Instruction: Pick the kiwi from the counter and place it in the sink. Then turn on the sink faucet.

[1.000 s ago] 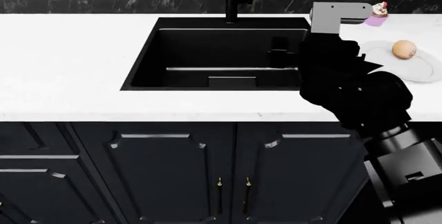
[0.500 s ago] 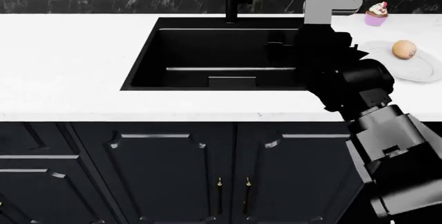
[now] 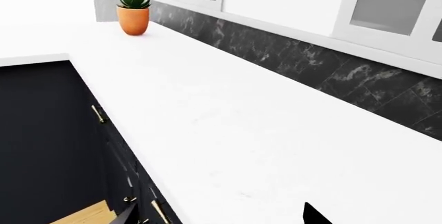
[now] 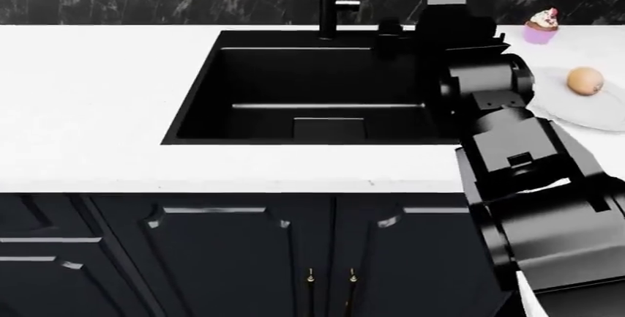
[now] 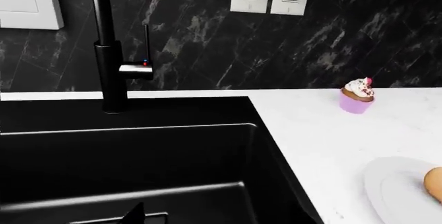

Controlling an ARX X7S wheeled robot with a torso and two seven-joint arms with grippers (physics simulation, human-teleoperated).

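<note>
The right arm reaches over the sink's (image 4: 323,83) right rim, its right claw (image 4: 391,39) too dark against the basin to tell its opening. The kiwi (image 4: 585,80) lies to that claw's right, on a white plate (image 4: 586,112) near the desk's (image 4: 88,105) right edge, nothing between. Farther back stand the cupcake (image 4: 540,25) and faucet (image 4: 327,2). The left claw is unseen.

A long white counter (image 3: 228,131) runs off toward a potted plant (image 3: 133,11) at its far end. Dark marble backsplash (image 3: 332,74) lines the wall beneath white cabinets (image 3: 290,1); dark cupboards with brass handles (image 3: 99,114) sit below.
</note>
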